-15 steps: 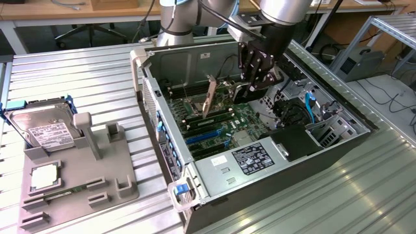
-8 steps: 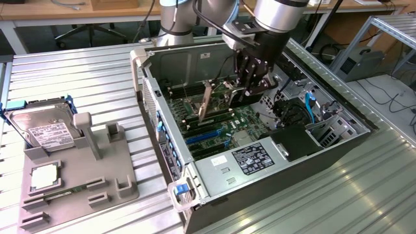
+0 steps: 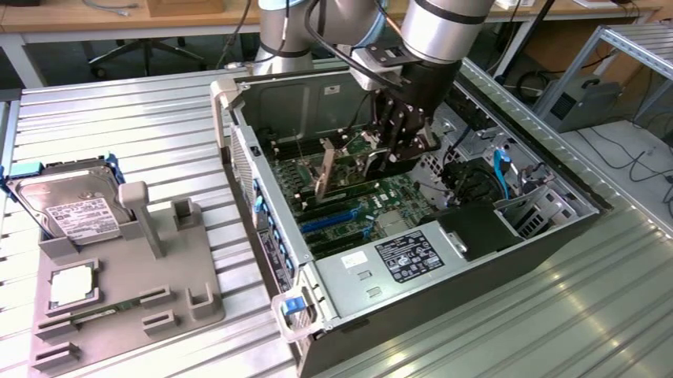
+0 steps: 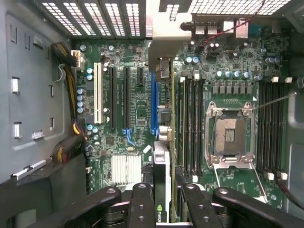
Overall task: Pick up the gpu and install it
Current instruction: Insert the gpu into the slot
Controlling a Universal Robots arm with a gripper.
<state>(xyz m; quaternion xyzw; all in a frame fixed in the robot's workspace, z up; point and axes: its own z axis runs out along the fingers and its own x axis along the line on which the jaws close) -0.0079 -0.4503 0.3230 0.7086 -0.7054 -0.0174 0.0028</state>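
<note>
Silver-grey and cylindrical in the arm (image 3: 447,27), ending above the hand in a black wrist block (image 3: 426,83). Trails a black cable (image 3: 334,57) beside the wrist. All black in the gripper (image 3: 398,150): jointed finger links (image 4: 141,204), rounded at the tips, studded with round screw heads (image 4: 110,191).

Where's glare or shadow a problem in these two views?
Exterior view: overhead light glares off the ribbed metal table, while the motherboard inside the case sits dimmer. Wrist view: the vent grille is blown out white, the motherboard is evenly lit, and the gripper, shut on the gpu, reads dark.
</note>
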